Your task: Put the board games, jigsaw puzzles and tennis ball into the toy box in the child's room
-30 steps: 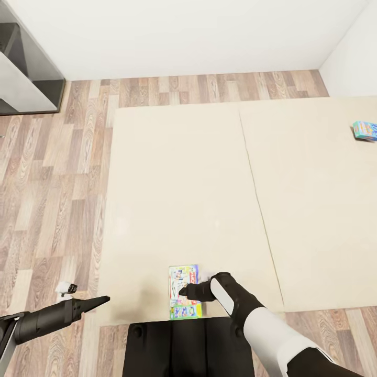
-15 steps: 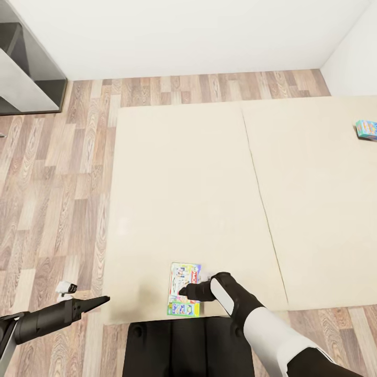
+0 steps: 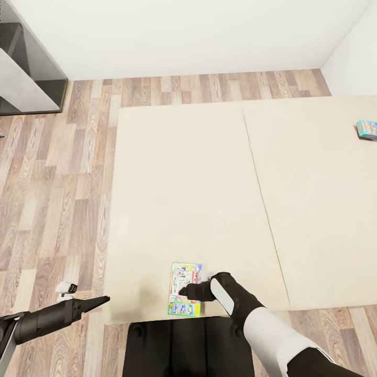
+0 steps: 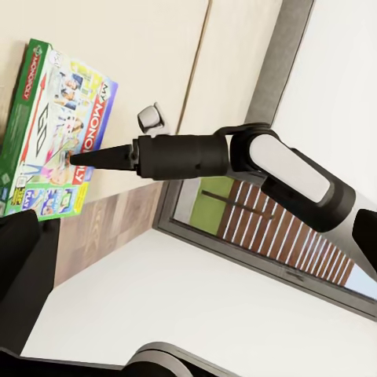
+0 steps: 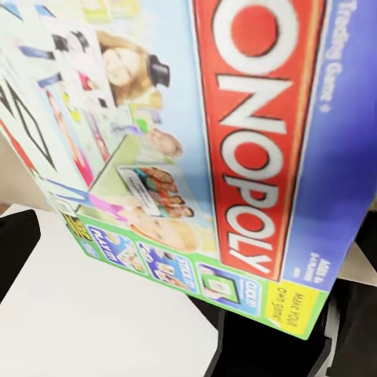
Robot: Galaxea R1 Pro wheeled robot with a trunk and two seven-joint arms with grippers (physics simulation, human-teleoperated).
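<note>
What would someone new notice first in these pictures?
The bright Monopoly board game lies at the near edge of the beige bed, with the right gripper at it. A smaller blue board game sits far off on the bed's right part, and the left gripper hangs over the wood floor.

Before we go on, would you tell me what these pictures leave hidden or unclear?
- Right end effector: head view, over the Monopoly box; whether it grips or only touches cannot be told.
- Monopoly box: right wrist view, cut off by the edges; head view, its right side is behind the arm.
- Blue game box: head view, at the right edge, print too small to read.
- Left end effector: head view, fingers look together; too small to confirm.
</note>
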